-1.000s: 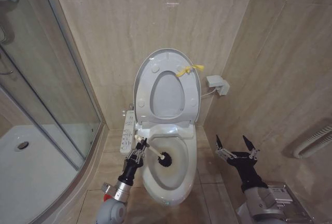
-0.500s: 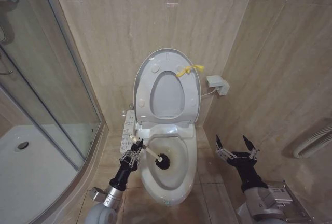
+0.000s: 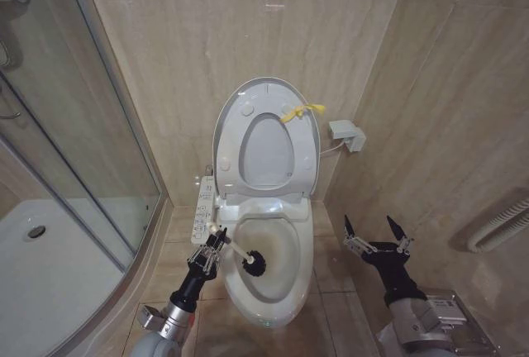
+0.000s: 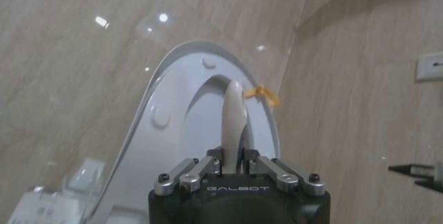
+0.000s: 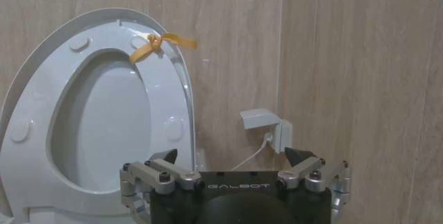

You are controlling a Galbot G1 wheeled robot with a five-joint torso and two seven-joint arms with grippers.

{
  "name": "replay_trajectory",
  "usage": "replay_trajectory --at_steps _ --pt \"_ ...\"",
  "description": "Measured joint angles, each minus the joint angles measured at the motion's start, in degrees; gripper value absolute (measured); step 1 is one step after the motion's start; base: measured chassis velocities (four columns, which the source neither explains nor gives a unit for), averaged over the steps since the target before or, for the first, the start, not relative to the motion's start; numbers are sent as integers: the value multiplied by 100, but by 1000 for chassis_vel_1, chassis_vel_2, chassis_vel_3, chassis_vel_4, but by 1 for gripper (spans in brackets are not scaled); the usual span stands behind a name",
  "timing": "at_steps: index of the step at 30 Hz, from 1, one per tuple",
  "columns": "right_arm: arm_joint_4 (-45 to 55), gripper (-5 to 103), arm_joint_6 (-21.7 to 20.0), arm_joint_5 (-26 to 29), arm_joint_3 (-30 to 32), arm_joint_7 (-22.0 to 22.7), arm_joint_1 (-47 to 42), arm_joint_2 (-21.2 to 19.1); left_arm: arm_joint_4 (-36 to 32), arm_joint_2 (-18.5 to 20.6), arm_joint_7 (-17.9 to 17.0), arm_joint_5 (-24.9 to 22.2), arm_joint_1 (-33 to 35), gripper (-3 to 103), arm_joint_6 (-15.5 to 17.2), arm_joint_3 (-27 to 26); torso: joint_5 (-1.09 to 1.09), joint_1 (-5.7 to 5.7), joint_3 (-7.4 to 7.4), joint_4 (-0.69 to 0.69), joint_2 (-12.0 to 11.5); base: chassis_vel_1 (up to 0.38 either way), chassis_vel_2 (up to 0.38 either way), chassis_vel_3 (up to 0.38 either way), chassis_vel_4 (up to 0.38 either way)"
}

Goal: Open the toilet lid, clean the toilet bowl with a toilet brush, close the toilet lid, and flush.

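Lid (image 3: 266, 138) was up against the back wall at 12 o'clock from the bowl, seat raised with it, yellow strap (image 3: 299, 112) tied at the rim toward 1 o'clock. Bowl (image 3: 269, 262) open, yellowish stain inside.

Left gripper (image 3: 208, 251) sat at roughly 9 o'clock of the bowl, just outside the rim, clamped on the white handle of the toilet brush (image 3: 240, 254). Handle ran out across the rim toward 3 o'clock; dark head (image 3: 254, 264) was inside the bowl near the left wall. Can't tell whether the bristles were touching the ceramic. Left wrist view showed the handle (image 4: 233, 125) pinched between the fingers, so the hold was at the far end from the head.

Right gripper (image 3: 378, 240) hung idle at 3 o'clock of the bowl, well apart from it, fingers spread, holding nothing.

Handling guess: brush is light, handle thin and probably a bit flexible, so an end grip gives reach but the head may deflect under scrub pressure. Glazed ceramic is slick and hard, so low risk there. Lid is glossy plastic, likely slippery on the face and hinged; the strap looks like the sensible place to grab it for closing.
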Motion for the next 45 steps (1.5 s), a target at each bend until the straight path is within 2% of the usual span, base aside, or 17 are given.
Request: replay_trajectory --at_steps 4,8,11,12,13,14,16,17,19,21,22,26,31,34,37,41,45 --pt "0 100 0 0 0 0 0 0 -401 79 -7 -48 215 19 17 -109 0 1 0 1 0 0 0 0 0" --pt "0 100 0 0 0 0 0 0 -769 83 -431 237 456 19 -153 -252 0 1 0 1 0 0 0 0 0" --pt "0 100 0 0 0 0 0 0 -1259 -34 -1000 748 894 19 -339 -458 0 1 0 0 0 0 0 0 0" --pt "0 100 0 0 0 0 0 0 -1259 -34 -1000 748 894 19 -339 -458 0 1 0 0 0 0 0 0 0" --pt "0 100 0 0 0 0 0 0 -1407 -93 -1223 923 1054 19 -352 -499 0 1 0 0 0 0 0 0 0" --pt "0 100 0 0 0 0 0 0 -1678 -216 -1668 1233 1350 19 -365 -552 0 1 0 1 0 0 0 0 0" --pt "0 100 0 0 0 1 0 0 -2054 -378 -2151 1581 1726 19 -370 -569 1 0 0 3 0 0 0 0 0" --pt "0 100 0 0 0 1 0 0 -2054 -378 -2151 1581 1726 19 -370 -569 1 0 0 3 0 0 0 0 0" --pt "0 100 0 0 0 0 0 0 -2534 -569 -2634 2061 2182 19 -363 -572 0 0 0 0 0 0 0 0 0" --pt "0 100 0 0 -1 -1 0 0 -2827 -655 -2921 2363 2469 19 -332 -564 1 0 0 2 0 0 0 0 0" --pt "0 100 0 0 -1 -1 0 0 -2827 -655 -2921 2363 2469 19 -332 -564 1 0 0 2 0 0 0 0 0" --pt "0 100 0 0 0 0 0 0 -3295 -884 -3513 2913 3020 19 -138 -556 2 0 0 1 0 0 0 0 0" --pt "0 100 0 0 -1 0 0 0 -3241 -1036 -3820 3131 3226 19 -105 -621 2 0 0 1 0 0 0 0 0" --pt "0 100 0 0 0 0 0 0 -2733 -1133 -4154 3237 3145 19 -156 -717 0 0 0 1 0 0 0 0 0" --pt "0 100 0 0 0 -1 0 0 -2384 -1168 -4234 3286 3041 19 -268 -799 0 0 0 0 0 0 0 0 0" --pt "0 100 0 0 0 0 0 0 -1768 -1125 -4118 3159 2825 19 -512 -917 -1 0 0 0 0 0 0 0 0" --pt "0 100 0 0 0 0 0 0 -607 -931 -3640 2697 2252 19 -928 -1131 -2 0 0 1 0 0 0 0 0"
